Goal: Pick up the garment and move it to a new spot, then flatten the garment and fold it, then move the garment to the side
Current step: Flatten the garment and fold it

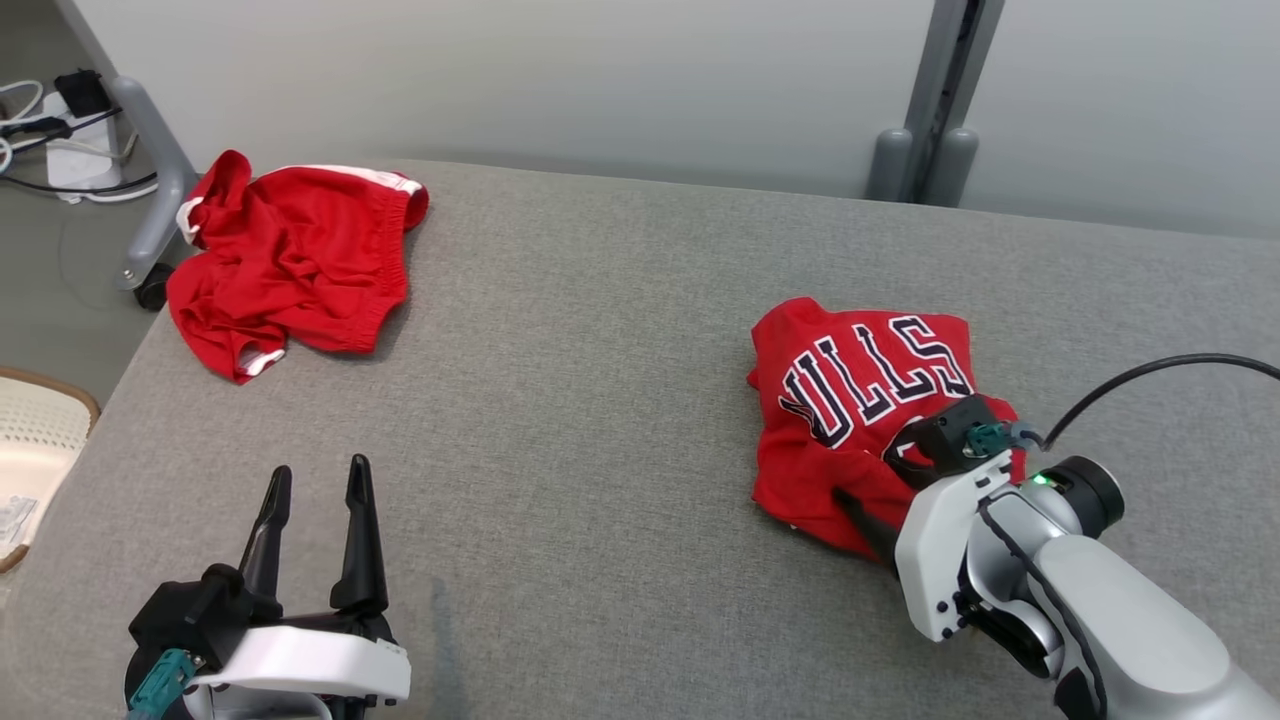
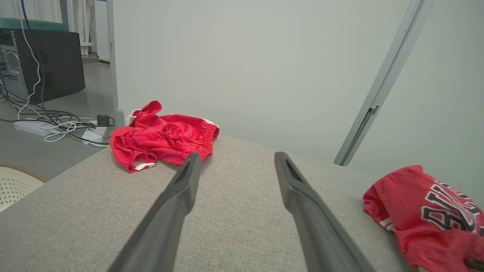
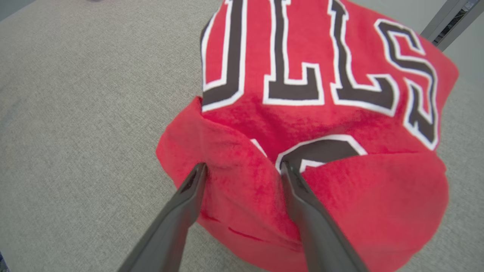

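The red Bulls jersey (image 1: 860, 390) lies crumpled on the right of the grey worktop (image 1: 600, 400). The right pincer (image 3: 242, 167) is spread, fingertips on the jersey's near fold with a ridge of cloth between them. The left pincer (image 1: 320, 468), also spread, is at the near left, well apart from the red shorts (image 1: 290, 260).

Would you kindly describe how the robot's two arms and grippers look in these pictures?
Each gripper has two long, dark, tapering fingers on a black base with a teal connector. The left gripper sits in a white shell. Behind the right gripper comes a pale grey forearm with black joints, a small green light and a black cable.
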Controlling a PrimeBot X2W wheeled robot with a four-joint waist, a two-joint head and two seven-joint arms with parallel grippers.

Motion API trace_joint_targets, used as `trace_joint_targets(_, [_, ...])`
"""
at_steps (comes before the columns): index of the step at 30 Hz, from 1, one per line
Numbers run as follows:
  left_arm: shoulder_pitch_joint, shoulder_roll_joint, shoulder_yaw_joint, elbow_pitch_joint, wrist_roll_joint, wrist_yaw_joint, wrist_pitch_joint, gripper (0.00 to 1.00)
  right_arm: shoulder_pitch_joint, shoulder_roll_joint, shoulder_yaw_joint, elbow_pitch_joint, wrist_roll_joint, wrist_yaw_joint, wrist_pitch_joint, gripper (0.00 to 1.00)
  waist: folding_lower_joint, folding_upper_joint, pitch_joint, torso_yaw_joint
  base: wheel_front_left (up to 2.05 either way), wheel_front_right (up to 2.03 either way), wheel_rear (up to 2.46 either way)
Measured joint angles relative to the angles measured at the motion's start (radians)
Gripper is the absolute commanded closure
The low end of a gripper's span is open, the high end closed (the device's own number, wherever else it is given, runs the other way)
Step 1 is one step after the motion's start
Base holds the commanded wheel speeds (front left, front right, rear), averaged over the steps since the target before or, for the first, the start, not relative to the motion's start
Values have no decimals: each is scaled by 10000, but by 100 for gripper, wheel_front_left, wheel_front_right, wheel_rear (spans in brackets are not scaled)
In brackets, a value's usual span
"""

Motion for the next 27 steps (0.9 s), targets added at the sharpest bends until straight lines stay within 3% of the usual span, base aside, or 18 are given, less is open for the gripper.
trace_joint_targets(1, [0,0,10,13,-12,-8,0,0,2,-35,-12,-8,-2,0,10,54,0,0,6,40,0,0,0])
trace_joint_targets(2, [0,0,21,33,-27,-17,0,0,12,-59,-29,-17,-19,0,8,87,0,0,12,69,0,0,0])
trace_joint_targets(3, [0,-2,29,48,-35,-17,0,0,35,-90,-38,-33,-52,0,-15,100,0,0,17,89,0,0,0])
trace_joint_targets(13, [-1,-12,155,81,-33,-94,0,0,-99,-94,-527,-1097,-63,0,-1133,100,0,0,-27,-247,0,0,0])
trace_joint_targets(20, [-85,-13,232,128,6,-228,0,0,-210,-217,-1979,-2535,777,0,-1724,100,0,0,-1,-929,0,0,0])
trace_joint_targets(27, [-161,-17,182,178,4,-313,0,0,777,-635,-3777,-2368,982,0,-1561,100,0,0,202,-1391,0,0,0])
